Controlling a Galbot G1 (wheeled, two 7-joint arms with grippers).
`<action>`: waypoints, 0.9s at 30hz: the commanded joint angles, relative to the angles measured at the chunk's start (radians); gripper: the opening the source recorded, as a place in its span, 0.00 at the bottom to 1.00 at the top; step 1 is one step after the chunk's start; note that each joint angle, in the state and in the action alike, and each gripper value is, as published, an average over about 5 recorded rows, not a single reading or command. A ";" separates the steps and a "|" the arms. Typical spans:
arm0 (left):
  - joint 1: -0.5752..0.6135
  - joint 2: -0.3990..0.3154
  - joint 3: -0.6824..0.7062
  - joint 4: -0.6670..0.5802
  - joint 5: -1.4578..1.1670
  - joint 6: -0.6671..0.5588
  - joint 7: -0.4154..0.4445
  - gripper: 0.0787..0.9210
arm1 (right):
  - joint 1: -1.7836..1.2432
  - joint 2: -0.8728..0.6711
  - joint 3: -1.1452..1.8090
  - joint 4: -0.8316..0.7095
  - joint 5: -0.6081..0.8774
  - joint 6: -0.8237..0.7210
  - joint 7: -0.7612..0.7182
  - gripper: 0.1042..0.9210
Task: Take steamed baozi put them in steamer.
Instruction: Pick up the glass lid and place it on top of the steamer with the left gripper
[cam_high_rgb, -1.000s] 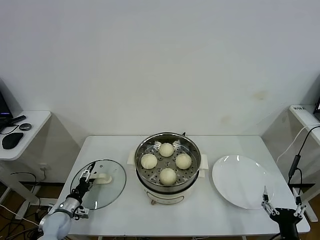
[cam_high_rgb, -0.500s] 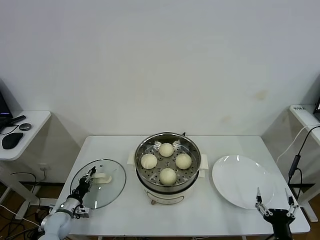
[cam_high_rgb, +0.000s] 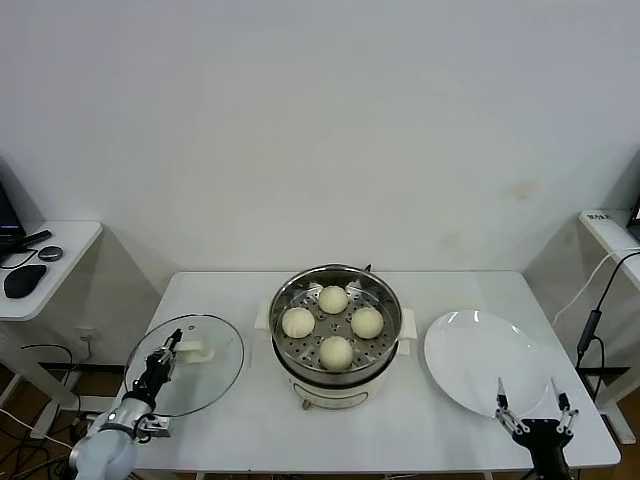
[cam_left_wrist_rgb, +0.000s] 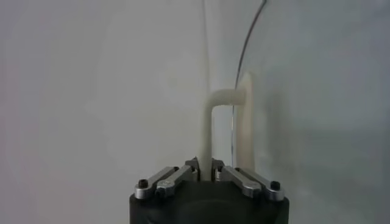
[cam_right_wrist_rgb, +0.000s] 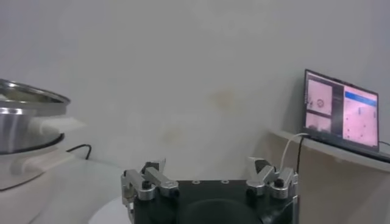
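Observation:
Several cream-white baozi (cam_high_rgb: 333, 299) sit on the perforated tray inside the shiny steamer (cam_high_rgb: 290, 360) at the table's middle. My left gripper (cam_high_rgb: 161, 362) is at the front left, shut on the white handle (cam_left_wrist_rgb: 208, 128) of the glass lid (cam_high_rgb: 215, 372). My right gripper (cam_high_rgb: 532, 405) is open and empty at the front right, by the near edge of the white plate (cam_high_rgb: 480, 362). In the right wrist view the steamer (cam_right_wrist_rgb: 21, 122) shows to one side.
The white table (cam_high_rgb: 430, 290) holds the steamer between lid and plate. A side desk (cam_high_rgb: 60, 250) with a mouse stands at the far left. A shelf with a cable (cam_high_rgb: 600, 290) is at the right. A laptop screen (cam_right_wrist_rgb: 341, 109) shows in the right wrist view.
My left gripper has closed on the lid's handle, and the lid has shifted slightly to the left. My right gripper has moved left along the plate's near edge.

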 joint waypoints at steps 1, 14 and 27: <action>0.293 0.114 -0.040 -0.480 -0.308 0.271 0.101 0.11 | -0.025 -0.066 -0.061 -0.003 0.055 -0.057 -0.030 0.88; 0.208 0.331 0.032 -0.896 -0.551 0.620 0.343 0.11 | -0.033 -0.118 -0.125 -0.045 0.028 -0.079 -0.062 0.88; -0.400 0.181 0.675 -0.620 -0.393 0.766 0.380 0.11 | 0.036 -0.042 -0.176 -0.147 -0.102 -0.068 -0.035 0.88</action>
